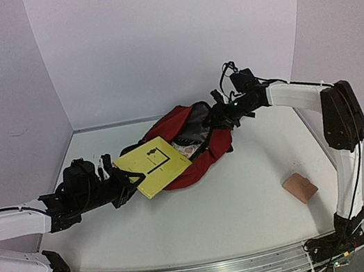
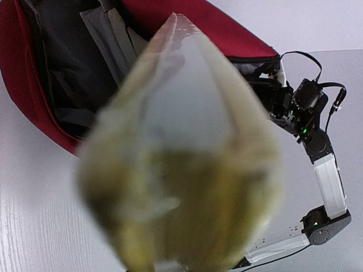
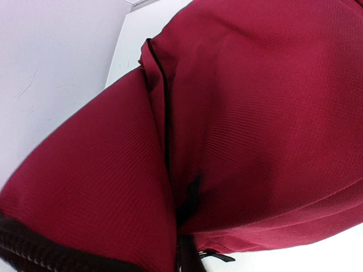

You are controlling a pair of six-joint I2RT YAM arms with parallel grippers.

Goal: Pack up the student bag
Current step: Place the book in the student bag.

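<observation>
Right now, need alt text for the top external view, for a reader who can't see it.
The left fingers hold a flat yellow book at the mouth of the open dark red student bag lying mid-table. The right fingers are at the bag's far rim, grip unclear. A small tan item lies apart on the table, to the right.

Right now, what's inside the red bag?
Dark lining and a light, printed book show inside the open student bag. The yellow book in the left gripper hides the rest.
</observation>
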